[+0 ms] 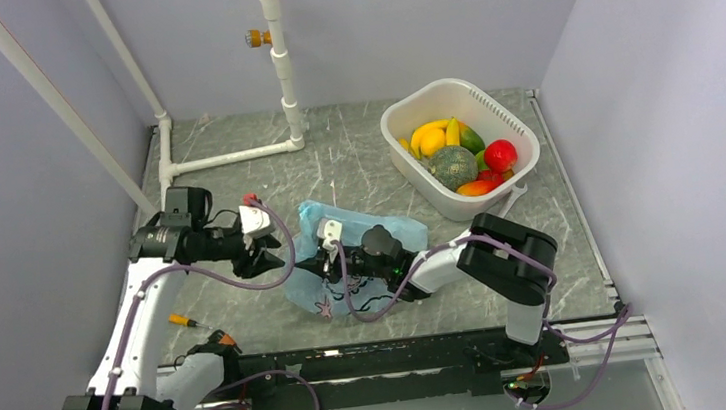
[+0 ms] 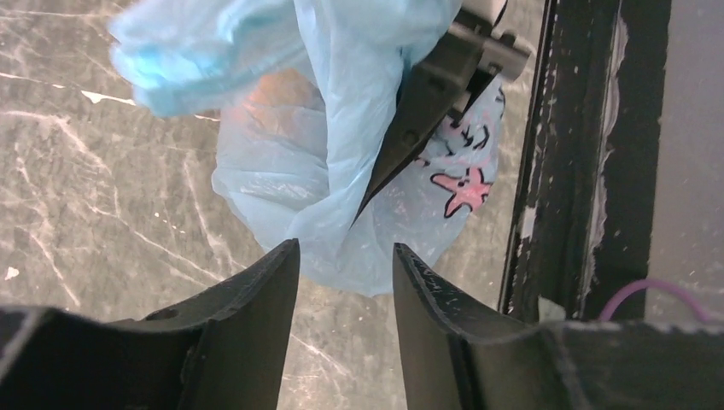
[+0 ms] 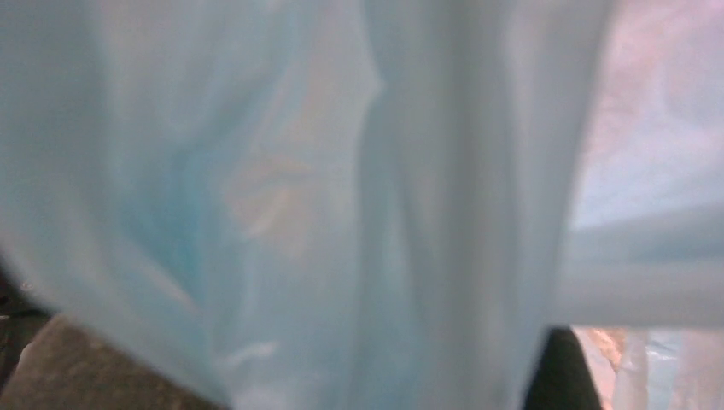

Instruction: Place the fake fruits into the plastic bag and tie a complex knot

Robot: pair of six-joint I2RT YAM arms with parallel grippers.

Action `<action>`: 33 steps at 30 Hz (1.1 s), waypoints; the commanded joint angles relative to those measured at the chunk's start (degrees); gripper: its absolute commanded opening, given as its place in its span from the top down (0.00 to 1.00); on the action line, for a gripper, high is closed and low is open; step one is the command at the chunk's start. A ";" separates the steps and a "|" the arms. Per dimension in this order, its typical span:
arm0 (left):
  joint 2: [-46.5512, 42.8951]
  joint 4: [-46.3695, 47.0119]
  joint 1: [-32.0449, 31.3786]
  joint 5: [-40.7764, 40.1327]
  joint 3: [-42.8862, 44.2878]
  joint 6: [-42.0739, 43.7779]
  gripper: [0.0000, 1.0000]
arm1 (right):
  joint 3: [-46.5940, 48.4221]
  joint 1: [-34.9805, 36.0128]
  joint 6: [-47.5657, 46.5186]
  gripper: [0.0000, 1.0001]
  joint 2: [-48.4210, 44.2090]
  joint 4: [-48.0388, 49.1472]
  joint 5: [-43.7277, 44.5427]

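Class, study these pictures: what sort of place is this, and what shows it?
Probably a robot lab test cell: plain walls box in a table, a left arm and right arm are bolted at its near edge, and a basket holds fake fruits.

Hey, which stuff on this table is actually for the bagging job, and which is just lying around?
For the job: plastic bag, fruits.
Lying about: white basket holding them, white pipe frame, small orange-tipped item.
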 commanded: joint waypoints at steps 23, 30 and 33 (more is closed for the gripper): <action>3.30 11.00 -4.78 3.89 -12.56 15.75 1.00 | -3.73 -1.38 -5.19 0.55 -7.90 6.71 -4.34; -0.15 17.23 -4.78 4.32 -15.60 11.14 1.00 | -0.14 -1.37 0.35 0.52 -7.13 6.76 -6.12; -1.42 19.66 -5.06 4.88 -16.49 8.30 1.00 | 1.73 -1.34 2.45 0.54 -4.31 7.22 -4.65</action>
